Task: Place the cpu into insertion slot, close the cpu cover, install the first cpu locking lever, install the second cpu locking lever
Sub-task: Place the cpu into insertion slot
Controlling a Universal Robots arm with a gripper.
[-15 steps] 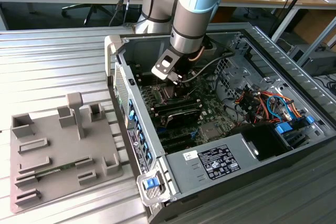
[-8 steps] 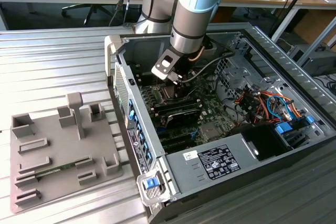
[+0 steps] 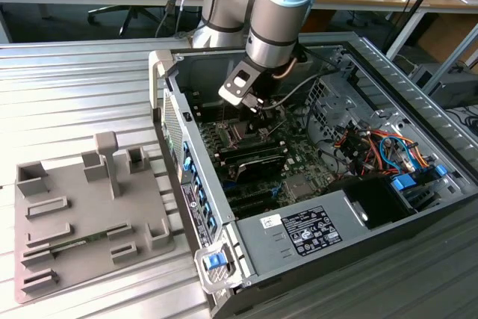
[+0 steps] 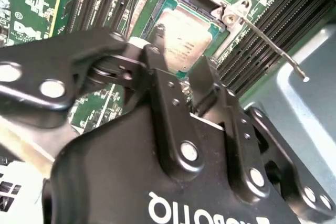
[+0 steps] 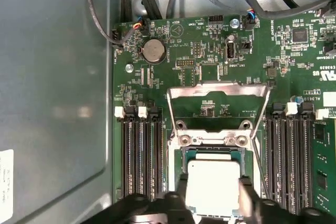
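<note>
One gripper (image 5: 213, 182) — over cpu (image 5: 212, 171), cpu cover (image 5: 218, 88) open

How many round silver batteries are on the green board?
1. The round silver battery sits on the green board, on the far side of the open cpu cover from the cpu. More could be hidden under the arm.

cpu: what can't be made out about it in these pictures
- First wrist view: the near edge of the cpu is hidden by the gripper, so whether it sits fully in the insertion slot is unclear.
- Second wrist view: the gripper's fingertips cover a small part of the cpu at its edge.
- Exterior view: the cpu is too small to pick out beneath the gripper.
</note>
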